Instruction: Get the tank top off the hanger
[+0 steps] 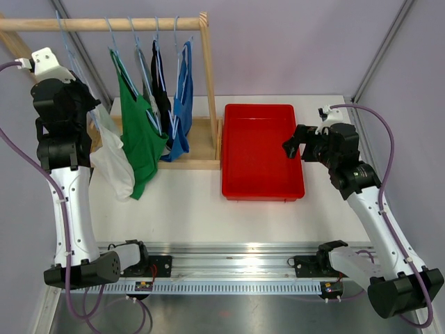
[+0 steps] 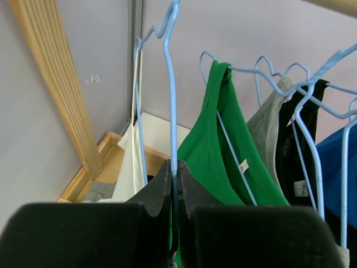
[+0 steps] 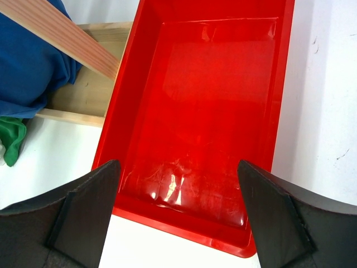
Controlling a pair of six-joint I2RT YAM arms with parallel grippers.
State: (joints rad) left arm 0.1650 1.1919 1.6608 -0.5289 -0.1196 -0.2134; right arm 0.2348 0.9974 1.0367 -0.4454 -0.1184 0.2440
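Tank top, hanging on the wooden rack [image 1: 208, 76]: quantity five. That is one white tank top [image 1: 115, 163], one green tank top [image 1: 142, 139], one grey tank top [image 2: 265, 134], one black tank top [image 1: 161, 90] and one blue tank top [image 1: 184, 104]. Wire hanger [image 2: 172, 84], light blue: five counted, one per garment. The hooks crowd together, so treat this figure as less certain. Wooden rack: one. Red tray [image 1: 263, 149]: one. Counter [image 1: 188, 209]: one. Robot arm: two, a left arm [image 1: 69, 195] and a right arm [image 1: 379, 216], each fitted with one pair of jaws.
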